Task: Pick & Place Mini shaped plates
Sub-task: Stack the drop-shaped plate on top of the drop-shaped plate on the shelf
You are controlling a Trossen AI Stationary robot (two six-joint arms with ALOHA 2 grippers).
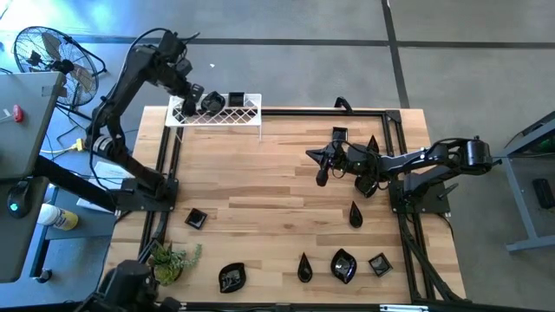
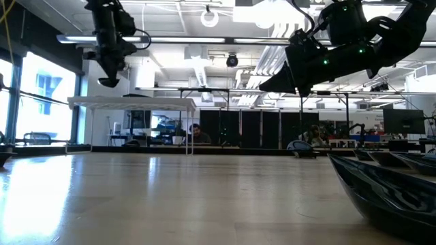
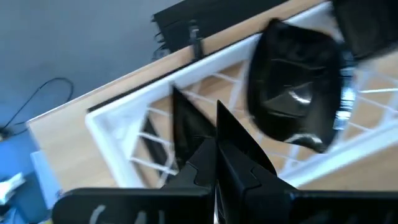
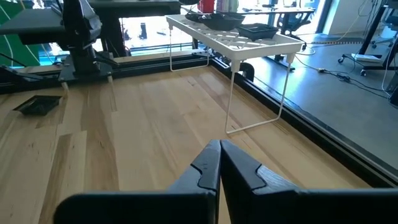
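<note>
Two black mini plates (image 1: pixel 212 102) (image 1: pixel 236 100) lie flat on the white lattice rack (image 1: pixel 217 115) at the table's far left. One of them is the leaf-like plate (image 3: pixel 298 87) in the left wrist view. My left gripper (image 1: pixel 186 106) (image 3: pixel 198 99) hovers over the rack's left part, shut, with a black pointed plate between its fingers. My right gripper (image 1: pixel 312 157) (image 4: pixel 219 143) is shut and hangs above the table's middle right, pointing toward the rack (image 4: pixel 242 40). Several more plates lie on the wood, among them a square one (image 1: pixel 195 218) and a teardrop (image 1: pixel 355 214).
A row of plates lies along the near edge: a leaf (image 1: pixel 231 277), a teardrop (image 1: pixel 304 269), a leaf (image 1: pixel 343 265) and a square (image 1: pixel 379 264). A small green plant (image 1: pixel 173 260) stands at the near left corner. A black frame rail (image 1: pixel 329 111) runs along the table's edges.
</note>
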